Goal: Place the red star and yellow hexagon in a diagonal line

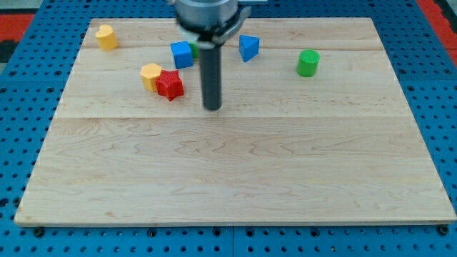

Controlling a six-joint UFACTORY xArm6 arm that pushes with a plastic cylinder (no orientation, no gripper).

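Observation:
The red star (170, 84) lies on the wooden board in the upper left part of the view. The yellow hexagon (151, 75) touches it on its upper left side. My tip (213, 107) rests on the board to the right of the red star and slightly lower, with a clear gap between them. The rod rises straight up from the tip to the arm's head at the view's top.
A blue cube (182, 54) sits above the red star, with a green block mostly hidden behind the rod beside it. A blue triangular block (248, 48) and a green cylinder (308, 63) lie to the right. A yellow block (106, 37) sits at the top left corner.

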